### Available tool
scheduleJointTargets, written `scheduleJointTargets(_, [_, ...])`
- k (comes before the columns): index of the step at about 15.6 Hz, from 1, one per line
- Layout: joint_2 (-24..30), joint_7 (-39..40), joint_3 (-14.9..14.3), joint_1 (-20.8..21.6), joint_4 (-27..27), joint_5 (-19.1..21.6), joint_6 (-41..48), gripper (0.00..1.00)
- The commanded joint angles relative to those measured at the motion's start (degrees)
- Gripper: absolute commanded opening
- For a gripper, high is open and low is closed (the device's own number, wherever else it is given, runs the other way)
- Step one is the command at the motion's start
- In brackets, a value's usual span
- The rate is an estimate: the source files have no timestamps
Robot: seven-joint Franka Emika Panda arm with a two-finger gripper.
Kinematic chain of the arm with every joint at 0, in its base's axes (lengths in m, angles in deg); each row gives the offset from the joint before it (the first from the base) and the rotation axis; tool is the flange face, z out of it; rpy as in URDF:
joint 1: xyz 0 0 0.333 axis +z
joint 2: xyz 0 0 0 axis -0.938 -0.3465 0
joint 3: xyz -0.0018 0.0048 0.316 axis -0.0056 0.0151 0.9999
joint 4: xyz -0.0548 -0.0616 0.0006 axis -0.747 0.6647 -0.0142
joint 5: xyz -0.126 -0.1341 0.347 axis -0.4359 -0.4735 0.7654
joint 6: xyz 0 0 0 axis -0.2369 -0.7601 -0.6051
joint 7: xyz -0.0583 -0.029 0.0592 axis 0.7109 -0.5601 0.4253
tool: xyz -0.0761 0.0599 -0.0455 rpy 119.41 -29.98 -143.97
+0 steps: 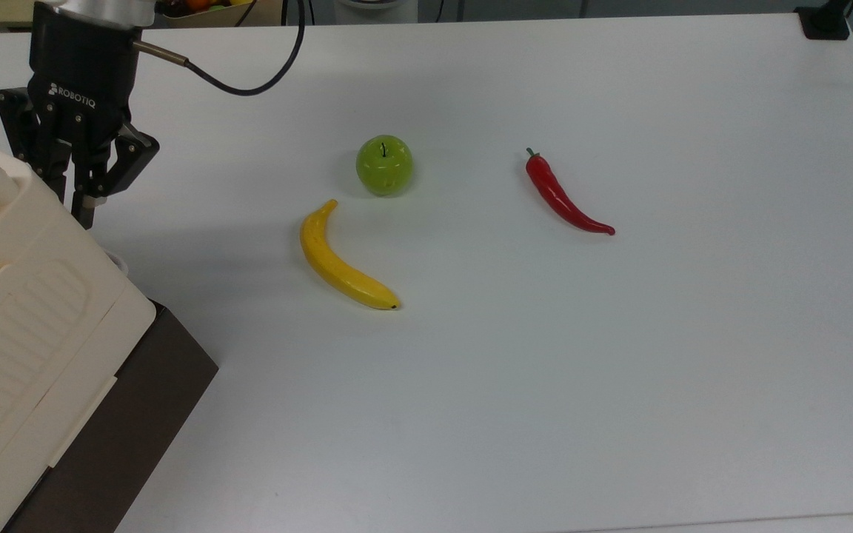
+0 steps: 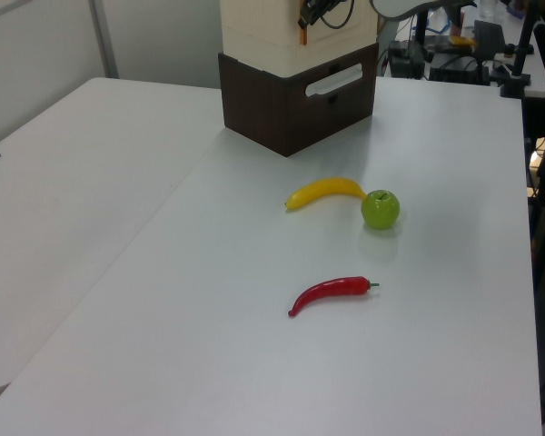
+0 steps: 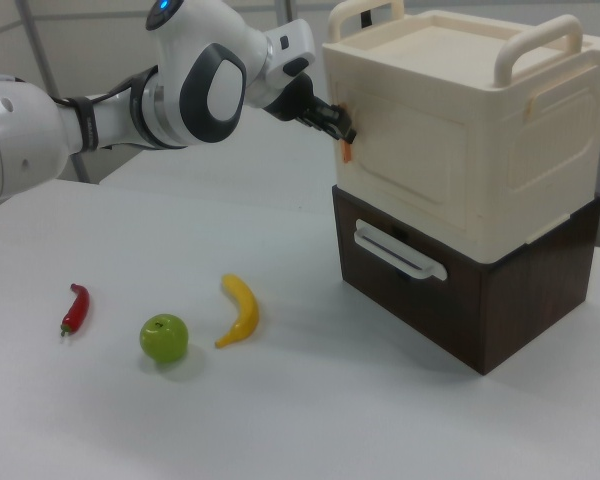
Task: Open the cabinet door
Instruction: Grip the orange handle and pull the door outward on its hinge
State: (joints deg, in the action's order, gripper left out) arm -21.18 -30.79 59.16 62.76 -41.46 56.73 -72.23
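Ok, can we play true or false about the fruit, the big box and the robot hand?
1. The yellow banana lies next to the round green apple. True.
2. The long red chili pepper sits on top of the cream plastic cabinet. False: it lies on the white table.
3. The black gripper is at the cabinet's side, by the small orange tab. True.
4. The gripper holds the apple. False: the apple sits alone on the table.
5. The cabinet door hangs wide open. False: it looks closed.
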Motion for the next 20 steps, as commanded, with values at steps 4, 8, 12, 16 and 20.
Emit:
scheduleJointTargets(4, [2.85,-0.8,0.15,0.64,-1.64,-1.19,4.3,0.11])
scheduleJointTargets(8, [4.61,-0.88,0.94,0.9,-1.64,-0.93,10.37,0.12])
scheduleJointTargets(12, [5.84,-1.23,0.94,1.78,-1.55,-0.14,14.15,0.53])
scheduleJointTargets(16, [7.51,-1.41,0.94,1.87,-1.02,-0.05,17.76,0.94])
scheduleJointTargets(20, [8.22,-1.41,0.85,1.61,1.78,1.09,17.33,1.0])
